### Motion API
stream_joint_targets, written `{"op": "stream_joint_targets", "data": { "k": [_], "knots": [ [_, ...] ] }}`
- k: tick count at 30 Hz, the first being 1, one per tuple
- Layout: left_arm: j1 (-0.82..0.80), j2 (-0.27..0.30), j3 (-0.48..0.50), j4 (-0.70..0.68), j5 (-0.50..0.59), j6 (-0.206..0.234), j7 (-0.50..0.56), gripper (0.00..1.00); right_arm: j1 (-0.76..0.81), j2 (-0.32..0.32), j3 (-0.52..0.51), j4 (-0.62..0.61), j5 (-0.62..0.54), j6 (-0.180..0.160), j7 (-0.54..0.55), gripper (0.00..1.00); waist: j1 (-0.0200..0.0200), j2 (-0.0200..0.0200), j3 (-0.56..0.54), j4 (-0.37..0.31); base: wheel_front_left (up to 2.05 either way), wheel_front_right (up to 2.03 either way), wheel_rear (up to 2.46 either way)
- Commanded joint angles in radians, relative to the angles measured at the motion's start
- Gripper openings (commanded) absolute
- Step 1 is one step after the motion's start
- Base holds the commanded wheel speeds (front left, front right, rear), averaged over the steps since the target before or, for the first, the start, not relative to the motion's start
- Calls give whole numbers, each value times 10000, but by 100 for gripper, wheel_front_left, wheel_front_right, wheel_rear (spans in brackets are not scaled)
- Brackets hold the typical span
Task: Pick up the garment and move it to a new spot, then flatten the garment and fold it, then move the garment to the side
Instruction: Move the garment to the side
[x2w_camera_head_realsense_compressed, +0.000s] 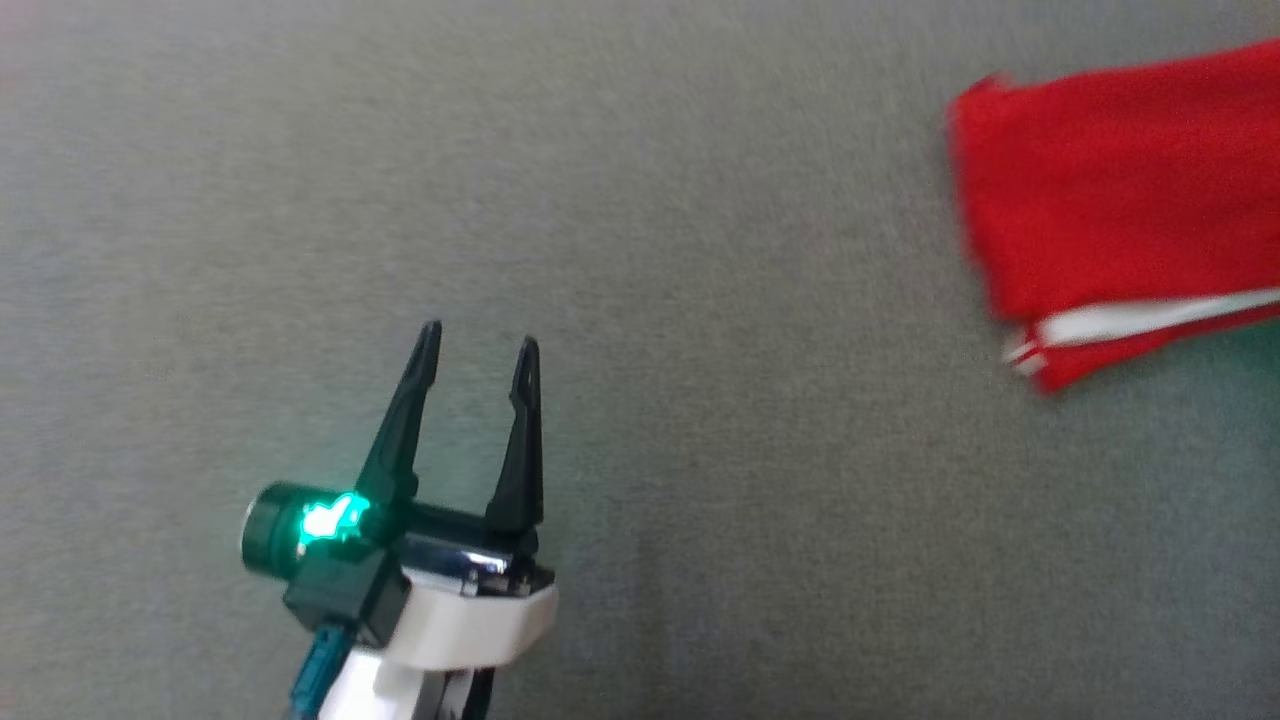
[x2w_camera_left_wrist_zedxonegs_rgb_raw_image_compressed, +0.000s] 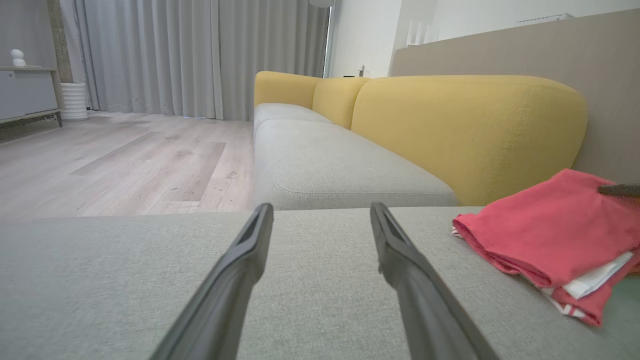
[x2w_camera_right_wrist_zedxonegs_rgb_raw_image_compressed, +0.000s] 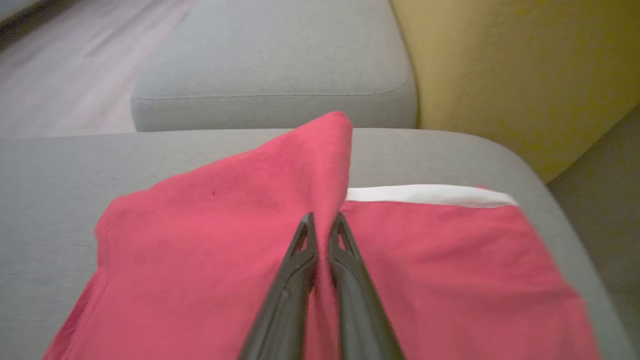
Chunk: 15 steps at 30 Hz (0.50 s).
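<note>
Pinching red garment (x2w_camera_right_wrist_zedxonegs_rgb_raw_image_compressed: 200, 225), right claw (x2w_camera_right_wrist_zedxonegs_rgb_raw_image_compressed: 324, 218) closed.

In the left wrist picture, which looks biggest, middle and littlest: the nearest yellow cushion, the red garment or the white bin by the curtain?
1. yellow cushion
2. garment, helped by lying nearer the camera
3. white bin, tiny because it stands far off

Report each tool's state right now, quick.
Left tool: open, holding nothing, above the grey cushion.
Right tool: shut on a raised fold of the red garment.
</note>
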Motion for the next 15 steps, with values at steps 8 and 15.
{"op": "stream_joint_targets", "data": {
  "k": [8, 15],
  "knots": [
    [-738, -49, 291, -149, 112, 3, -51, 100, -354, -2480, -1430, -678, -807, 37, 755, 46, -2, 0, 1196, -591, 0, 0, 0],
    [-808, -49, 422, 284, -53, 246, -51, 100, -96, -1138, -1764, -1125, -2089, 37, 432, 100, -2, 0, 667, -530, 0, 0, 0]
  ]
}}
